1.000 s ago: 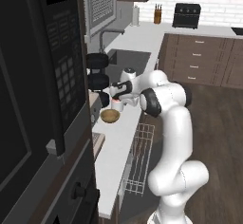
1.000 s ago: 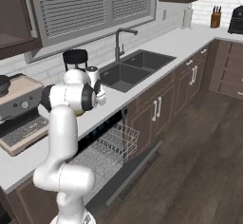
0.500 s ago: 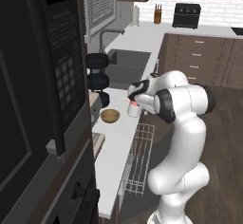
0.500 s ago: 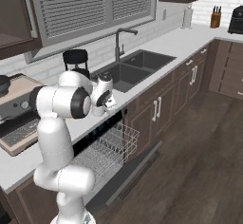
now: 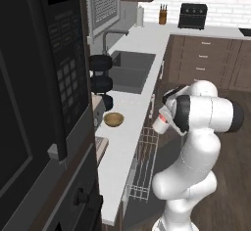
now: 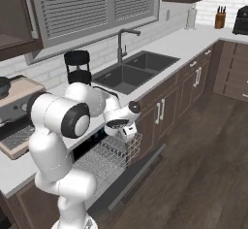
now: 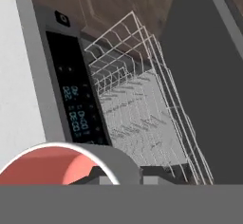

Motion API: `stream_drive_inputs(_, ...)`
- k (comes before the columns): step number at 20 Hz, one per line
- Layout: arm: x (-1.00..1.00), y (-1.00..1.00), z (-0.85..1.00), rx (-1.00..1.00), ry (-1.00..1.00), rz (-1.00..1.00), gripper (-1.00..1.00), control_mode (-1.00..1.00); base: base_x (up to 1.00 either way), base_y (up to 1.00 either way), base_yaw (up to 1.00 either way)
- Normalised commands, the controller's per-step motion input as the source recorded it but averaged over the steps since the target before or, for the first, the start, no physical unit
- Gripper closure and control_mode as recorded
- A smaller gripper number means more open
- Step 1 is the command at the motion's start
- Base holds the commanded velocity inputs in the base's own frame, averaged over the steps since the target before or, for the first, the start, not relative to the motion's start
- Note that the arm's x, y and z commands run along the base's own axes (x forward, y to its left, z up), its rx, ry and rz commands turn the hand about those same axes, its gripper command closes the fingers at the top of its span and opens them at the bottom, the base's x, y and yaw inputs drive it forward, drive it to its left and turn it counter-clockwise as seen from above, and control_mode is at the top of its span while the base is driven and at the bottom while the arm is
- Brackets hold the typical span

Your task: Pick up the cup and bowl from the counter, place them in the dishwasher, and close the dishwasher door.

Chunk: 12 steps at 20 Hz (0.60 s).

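My gripper (image 5: 163, 123) is shut on the white cup (image 5: 159, 124), which hangs tilted off the counter's front edge, above the white wire rack (image 5: 145, 160) of the dishwasher. From the right side, the cup (image 6: 128, 132) sits over the rack's (image 6: 103, 158) outer end, with the dishwasher door (image 6: 141, 173) folded down below it. The hand view looks past the cup's red inside (image 7: 46, 169) onto the rack (image 7: 137, 108) and the dark door (image 7: 201, 71). The tan bowl (image 5: 113, 119) rests on the pale counter (image 5: 132, 111), left of the gripper.
Black round stacked things (image 5: 101, 73) stand behind the bowl, beside the sunken sink (image 5: 130, 71) and faucet (image 6: 120, 41). A coffee machine (image 6: 17, 107) sits on the counter at left. A tall black oven unit (image 5: 34, 107) flanks the left. Wood floor (image 6: 203, 140) lies open to the right.
The arm has swung away from the counter, carrying the cup out and down over the pulled-out rack. The bowl has stayed where it was.
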Motion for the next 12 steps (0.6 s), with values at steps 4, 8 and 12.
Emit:
stream_drive_inputs(4,0.08,-0.41,-0.67,0.20,0.08,0.00,1.00,-1.00,0.00,0.00,0.00)
stream_drive_inputs(8,0.51,-0.01,-0.83,0.18,0.18,0.00,1.00,-1.00,0.00,0.00,0.00)
stream_drive_inputs(12,0.56,0.03,-0.80,0.18,0.20,-0.03,1.00,-1.00,0.00,0.00,0.00)
